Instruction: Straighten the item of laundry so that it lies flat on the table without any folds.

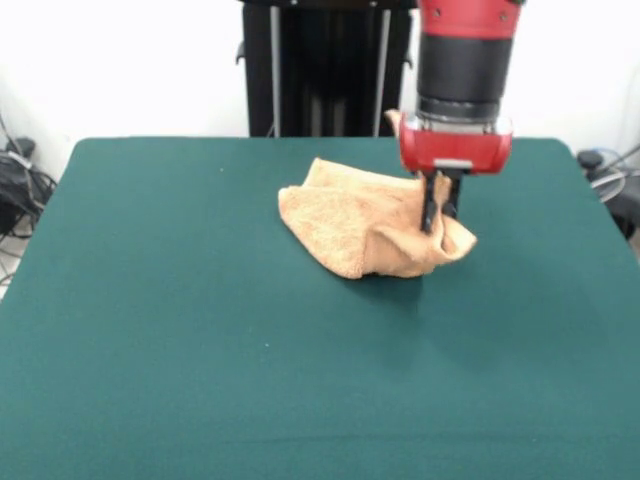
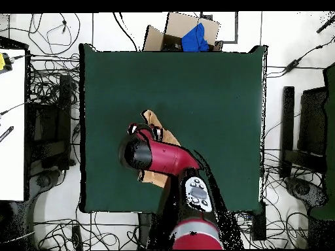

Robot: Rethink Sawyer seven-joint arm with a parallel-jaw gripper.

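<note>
Claw (image 1: 439,212): two dark fingers point straight down from the red wrist housing and are pinched on a raised fold at one end of the towel (image 1: 360,225), so that the cloth stands up around the fingertips in a small peak. In the overhead view the claw itself is hidden beneath the arm's black and red end segment. Towel: light orange-tan terry cloth, bunched and folded over on itself rather than spread; from the held peak it slopes down to a lower, rounded lobe that rests on the table (image 1: 200,340). In the overhead view only parts of the towel (image 2: 156,124) show on either side of the arm. Table: dark green top, much wider than the towel; the towel lies toward the edge where the robot's base stands, nearer that edge than the opposite one, with bare green surface on all sides of it.
</note>
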